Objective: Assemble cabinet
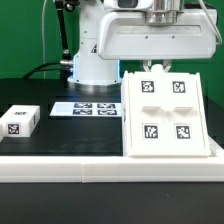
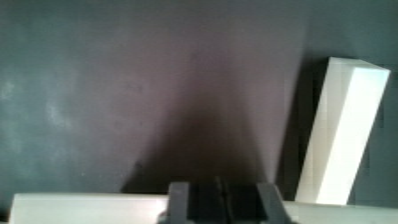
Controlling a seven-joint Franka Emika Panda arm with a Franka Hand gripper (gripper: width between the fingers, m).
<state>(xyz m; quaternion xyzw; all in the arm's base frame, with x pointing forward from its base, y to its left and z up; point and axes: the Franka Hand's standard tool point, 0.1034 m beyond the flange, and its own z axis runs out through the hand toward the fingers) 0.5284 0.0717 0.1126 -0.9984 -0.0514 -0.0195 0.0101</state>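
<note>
Starting from the exterior view's left, there's a small white plastic block [image 1: 20, 121] with two black-and-white tags. It sits right against another white piece, but you can ignore it for now. Next comes the marker board [image 1: 85, 108], flat on the black table [image 1: 60, 140] toward the far side. Over on the exterior view's right is the cabinet [image 1: 166, 112], the big white plastic box with four square tags on its front face. It looks to be standing up, with its bottom edge close to the table's white front rim.

My read is that you're on the approach to the cabinet's top edge, with nothing held yet. To do it well, square the wrist to that edge before dropping, come down straight and go slow. A box that wide will likely pivot if you touch it off-centre.

You'd also need to open up before any grab. In the wrist view the pincer [image 2: 222, 198] has its fingers drawn together with nothing between them, so it's closed and empty as far as the blur lets me say.

As for placement, the pincer hangs right above the cabinet's top edge, roughly mid-width, and the box stretches down from there to the table. The fingertips are hidden in the exterior view, so I can't tell if they're touching it. The wrist view also shows a long white bar [image 2: 347, 130] beside the fingers, but I can't tell which part it is.
</note>
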